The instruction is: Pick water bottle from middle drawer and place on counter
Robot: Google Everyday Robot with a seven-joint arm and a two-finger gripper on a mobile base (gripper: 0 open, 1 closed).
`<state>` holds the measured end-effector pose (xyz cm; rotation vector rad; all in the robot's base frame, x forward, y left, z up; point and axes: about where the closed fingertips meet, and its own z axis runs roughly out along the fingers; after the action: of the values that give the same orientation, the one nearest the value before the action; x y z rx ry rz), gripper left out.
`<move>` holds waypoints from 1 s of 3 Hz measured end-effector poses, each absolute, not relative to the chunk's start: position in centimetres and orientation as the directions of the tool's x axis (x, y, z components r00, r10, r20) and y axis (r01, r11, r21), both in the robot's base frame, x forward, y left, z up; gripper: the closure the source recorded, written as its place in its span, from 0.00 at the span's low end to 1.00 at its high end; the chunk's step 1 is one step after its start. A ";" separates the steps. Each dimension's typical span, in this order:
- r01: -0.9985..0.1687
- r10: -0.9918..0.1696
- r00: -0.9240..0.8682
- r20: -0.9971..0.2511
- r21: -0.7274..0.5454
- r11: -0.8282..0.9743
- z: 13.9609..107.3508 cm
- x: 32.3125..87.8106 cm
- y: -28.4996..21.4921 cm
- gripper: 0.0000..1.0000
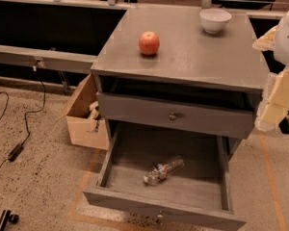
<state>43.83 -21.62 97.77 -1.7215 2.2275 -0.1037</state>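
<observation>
Camera view is showing the water bottle lying on its side in the open middle drawer, roughly mid-floor, angled, and not touching any wall. The gripper is hanging at the far right edge of the frame, beside the right end of the counter and well apart from the bottle. Honestly, it's open.

What I'm worrying about: the bottle is round, ribbed and lying loose, so I'm guessing an off-centre pinch is going to send it rolling toward a drawer wall. The closed drawer front above is sitting over the rear of the open drawer, so an arm coming down steeply is risking a bump there. Coming back up, the counter's overhanging edge is looking like another snag spot. The counter is also carrying an apple and a white bowl, so a sloppy set-down is risking a knock, and that apple is going to roll.

Labels: the bottle is wearing a multicoloured band round its middle, but nothing on it is reading as words or a brand.
</observation>
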 end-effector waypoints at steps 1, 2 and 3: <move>-0.929 -0.953 -0.220 -0.208 -0.252 0.270 97.8 43.8 -21.6 0.00; -0.927 -0.951 -0.211 -0.227 -0.261 0.268 97.0 44.3 -21.7 0.00; -0.932 -0.946 -0.216 -0.243 -0.236 0.273 90.9 46.8 -22.1 0.00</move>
<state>46.82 -22.06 90.86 -1.7109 2.2136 -0.0551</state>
